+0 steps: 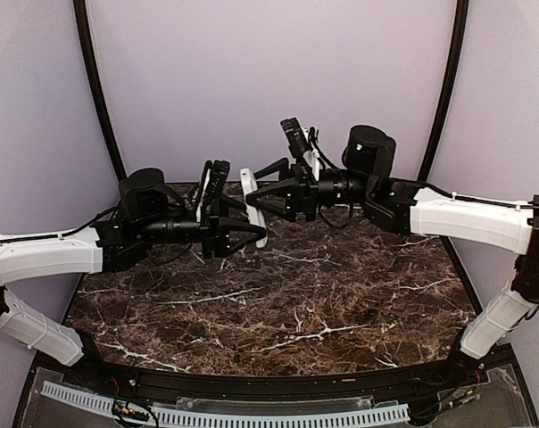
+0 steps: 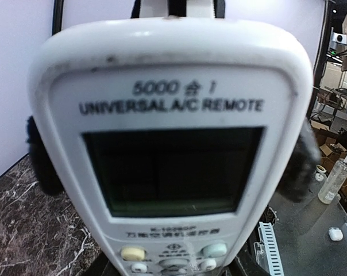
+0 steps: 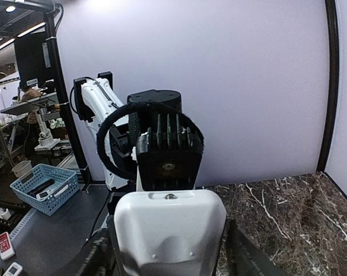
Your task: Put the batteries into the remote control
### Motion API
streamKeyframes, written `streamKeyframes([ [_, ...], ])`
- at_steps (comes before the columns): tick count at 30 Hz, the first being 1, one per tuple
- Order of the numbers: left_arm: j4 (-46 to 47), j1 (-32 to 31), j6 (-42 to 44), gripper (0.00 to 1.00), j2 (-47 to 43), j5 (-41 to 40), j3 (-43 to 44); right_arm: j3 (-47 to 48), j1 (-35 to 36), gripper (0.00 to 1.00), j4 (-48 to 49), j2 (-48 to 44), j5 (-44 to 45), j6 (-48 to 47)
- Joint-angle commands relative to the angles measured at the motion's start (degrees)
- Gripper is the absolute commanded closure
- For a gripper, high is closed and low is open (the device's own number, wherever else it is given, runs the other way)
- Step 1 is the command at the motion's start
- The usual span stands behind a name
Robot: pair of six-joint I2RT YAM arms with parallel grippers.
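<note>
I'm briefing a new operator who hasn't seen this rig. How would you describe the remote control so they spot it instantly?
Above the dark marble table, find where the left hand and right hand meet in mid-air. The remote control is the slim bar held between them, white where both hands are black.

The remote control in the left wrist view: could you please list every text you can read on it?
"5000 合 1": on the remote control, above its screen.
"UNIVERSAL A/C REMOTE": the line right below that.
Small lines under the screen and the marks on its buttons: too blurred to read.
</note>
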Motion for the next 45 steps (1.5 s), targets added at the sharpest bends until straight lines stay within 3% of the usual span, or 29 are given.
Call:
streamKeyframes([
  [1,-6.02,0.15,-4.7,1.0,-3.0,-10.94,-1.28,0.02,0.35,0.03,-6.47,-2.34,9.11,-2.23],
  [5,-23.33,0.18,-14.55,1.0,-0.9,-29.37,-0.33,1.79,-0.5,0.01,-19.0,-3.47,32.07,-2.32],
  [8,-30.06,0.18,-21.69,1.0,4.79,-37.86,-2.15,3.6,-0.75,0.01,-29.09,-2.17,48.56,-2.29],
  [10,-32.05,0.22,-27.5,1.0,8.76,-39.38,-2.53,5.5,-0.75,0.01,-35.28,-0.8,54.47,-2.14],
  [13,-33.68,0.16,-33.21,1.0,13.57,-38.99,-1.7,6.2,-0.75,0.01,-40.61,0.06,56.9,-1.67],
  [18,-36.31,0.16,-35.91,0.99,15.84,-40.33,-0.72,4.32,-0.75,0.01,-41.49,-0.21,58.39,-1.11],
  [21,-36.56,0.16,-35.73,0.89,16.92,-41.12,-0.86,4.25,-0.75,0.01,-42.18,0.17,59.08,-1.09],
  [32,-34.05,0.16,-37.25,0.74,27.13,-38.11,-0.22,5.38,-0.75,0.01,-44.2,1.06,61.44,-1.13],
  [35,-34.2,0.15,-37.55,0.65,27.23,-38.59,-0.11,5.4,-0.76,0.01,-44.27,1.17,61.62,-1.46],
  [40,-32.65,0.15,-39.49,0.42,23.54,-40.55,-2.02,6.06,-0.86,0.01,-45.02,1.88,61.57,-1.74],
  [45,-32.04,0.16,-38.96,0.31,22.22,-41.64,-1.97,6.32,-1.01,0.01,-45.28,2.37,61.22,-1.82],
])
